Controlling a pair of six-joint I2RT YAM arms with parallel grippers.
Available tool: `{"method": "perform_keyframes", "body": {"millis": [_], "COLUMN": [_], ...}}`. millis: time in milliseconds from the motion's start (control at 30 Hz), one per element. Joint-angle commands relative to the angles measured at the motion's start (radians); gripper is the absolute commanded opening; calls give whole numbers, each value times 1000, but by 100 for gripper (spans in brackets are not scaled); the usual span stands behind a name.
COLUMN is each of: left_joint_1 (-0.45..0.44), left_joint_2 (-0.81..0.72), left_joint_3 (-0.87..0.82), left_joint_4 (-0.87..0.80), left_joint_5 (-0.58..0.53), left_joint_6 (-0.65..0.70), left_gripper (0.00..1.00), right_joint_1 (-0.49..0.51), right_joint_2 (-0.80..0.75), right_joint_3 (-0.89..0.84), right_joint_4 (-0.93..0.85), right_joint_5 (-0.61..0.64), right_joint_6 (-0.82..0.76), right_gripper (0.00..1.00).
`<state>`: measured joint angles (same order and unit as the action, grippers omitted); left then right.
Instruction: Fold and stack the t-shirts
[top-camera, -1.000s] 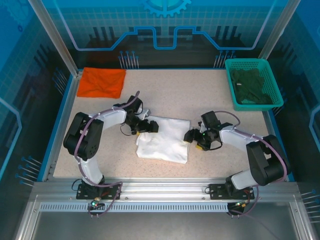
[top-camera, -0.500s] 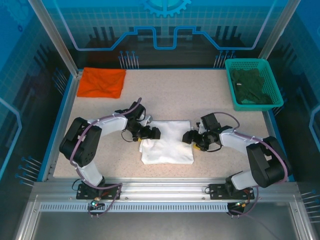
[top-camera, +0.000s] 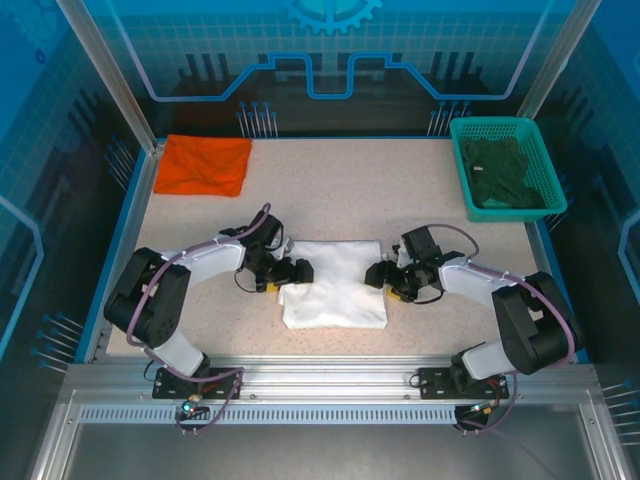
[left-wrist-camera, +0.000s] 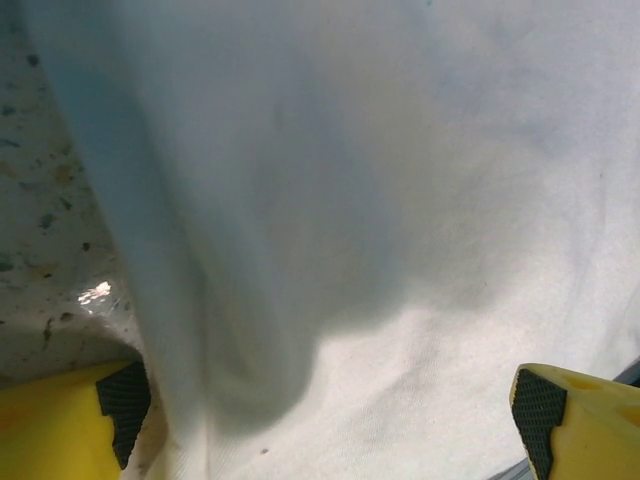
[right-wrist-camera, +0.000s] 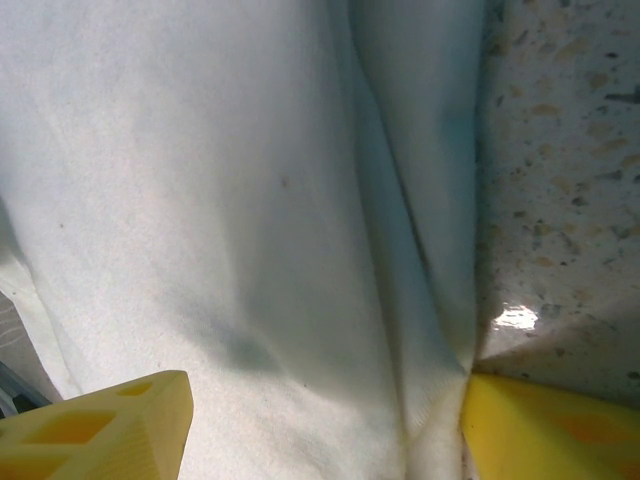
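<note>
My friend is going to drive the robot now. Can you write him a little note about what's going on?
Left tool: open, at the left edge of the white t-shirt.
Right tool: open, at its right edge.
White t-shirt: flat rectangle, mid-table. Orange t-shirt: far left corner, apart from it.
Done: the white one looks folded; the orange looks roughly folded.
Left: tidy if needed, then stack the two.

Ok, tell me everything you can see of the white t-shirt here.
The white t-shirt lies folded into a rough rectangle, flat on the speckled table near its centre. Soft, plain white cloth with gentle creases; no marks can be made out. The left tool sits at its left edge and the right tool at its right edge, both open astride the cloth.
</note>
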<state>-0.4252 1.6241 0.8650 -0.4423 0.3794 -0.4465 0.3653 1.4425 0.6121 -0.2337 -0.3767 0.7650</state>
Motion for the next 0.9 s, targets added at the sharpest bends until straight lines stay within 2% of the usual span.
{"method": "perform_keyframes", "body": {"millis": [0,200,467,767,867], "left_joint_1": [-30,-66,-88,-124,-131], "left_joint_2": [36,147,169,177,183], "left_joint_3": [-6,83,138,211,209], "left_joint_4": [26,50,95,-59,-65], "left_joint_5": [-13,23,73,-106,-162], "left_joint_6": [-63,-68,-59,3,-12], "left_gripper": [91,81,75,75,69], "right_joint_1": [6,6,5,0,-2], "right_joint_2": [45,65,71,70,77], "right_joint_3": [-11,0,-3,-4,-2], "right_joint_4": [31,35,45,37,40], "right_joint_5": [-39,-57,-57,-56,-59], "right_joint_6": [-14,-18,-17,-24,-23], "right_gripper": [73,73,72,72,72]}}
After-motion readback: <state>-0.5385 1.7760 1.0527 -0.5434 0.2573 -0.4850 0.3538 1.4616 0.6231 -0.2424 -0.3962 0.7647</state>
